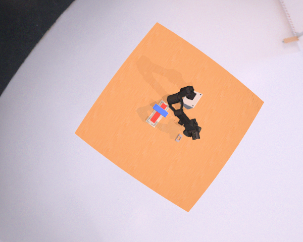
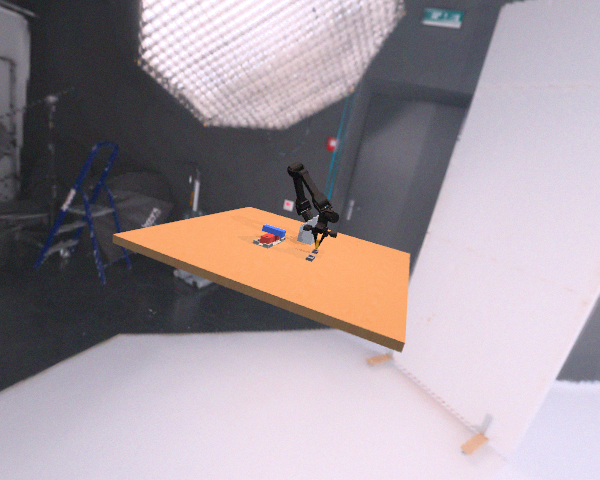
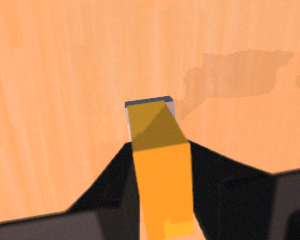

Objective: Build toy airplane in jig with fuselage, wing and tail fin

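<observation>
The red fuselage (image 1: 155,117) (image 2: 267,238) lies in the pale jig cradle (image 1: 149,122) near the middle of the orange board. The blue wing (image 1: 160,110) (image 2: 273,228) sits across the top of it. My gripper (image 1: 190,133) (image 2: 318,239) (image 3: 160,150) is to the right of the jig, pointing down, and is shut on the yellow tail fin (image 3: 162,185) (image 2: 317,242). The fin's far end stands over a small grey holder (image 1: 178,137) (image 2: 311,256) (image 3: 149,104) on the board. I cannot tell whether the fin still touches the holder.
The arm's white base plate (image 1: 195,101) stands just behind the jig, to its right. The orange board (image 1: 146,166) (image 2: 341,289) ends in sharp edges on all sides. A large white panel (image 2: 522,232) leans beyond the board's right side.
</observation>
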You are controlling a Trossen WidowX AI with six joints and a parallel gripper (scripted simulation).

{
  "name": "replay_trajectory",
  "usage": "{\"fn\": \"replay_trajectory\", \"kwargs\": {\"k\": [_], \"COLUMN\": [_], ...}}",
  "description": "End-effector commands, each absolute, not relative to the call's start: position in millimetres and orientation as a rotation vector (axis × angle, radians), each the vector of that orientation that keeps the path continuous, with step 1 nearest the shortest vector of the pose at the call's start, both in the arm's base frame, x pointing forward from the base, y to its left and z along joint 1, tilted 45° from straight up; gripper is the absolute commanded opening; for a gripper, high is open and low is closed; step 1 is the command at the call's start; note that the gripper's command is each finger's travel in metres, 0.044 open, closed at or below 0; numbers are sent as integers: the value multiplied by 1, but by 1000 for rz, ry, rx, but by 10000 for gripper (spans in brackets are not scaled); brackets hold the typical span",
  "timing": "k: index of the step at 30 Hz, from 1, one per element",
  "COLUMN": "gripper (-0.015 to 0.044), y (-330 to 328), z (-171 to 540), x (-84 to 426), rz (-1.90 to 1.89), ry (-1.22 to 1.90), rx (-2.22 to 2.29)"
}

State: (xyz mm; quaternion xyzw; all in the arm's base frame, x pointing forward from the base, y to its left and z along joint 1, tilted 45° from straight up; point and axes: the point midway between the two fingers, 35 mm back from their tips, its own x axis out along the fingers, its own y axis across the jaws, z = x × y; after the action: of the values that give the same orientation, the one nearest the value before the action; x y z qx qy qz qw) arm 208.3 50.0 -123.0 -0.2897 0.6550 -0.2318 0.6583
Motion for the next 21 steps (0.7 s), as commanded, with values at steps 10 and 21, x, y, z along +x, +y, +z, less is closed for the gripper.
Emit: {"fn": "replay_trajectory", "kwargs": {"k": [10, 21], "gripper": [0, 0], "y": [77, 99], "z": [-101, -77], "x": [209, 206], "rz": [-527, -536], "ry": [1501, 1514], "rx": [-651, -654]}}
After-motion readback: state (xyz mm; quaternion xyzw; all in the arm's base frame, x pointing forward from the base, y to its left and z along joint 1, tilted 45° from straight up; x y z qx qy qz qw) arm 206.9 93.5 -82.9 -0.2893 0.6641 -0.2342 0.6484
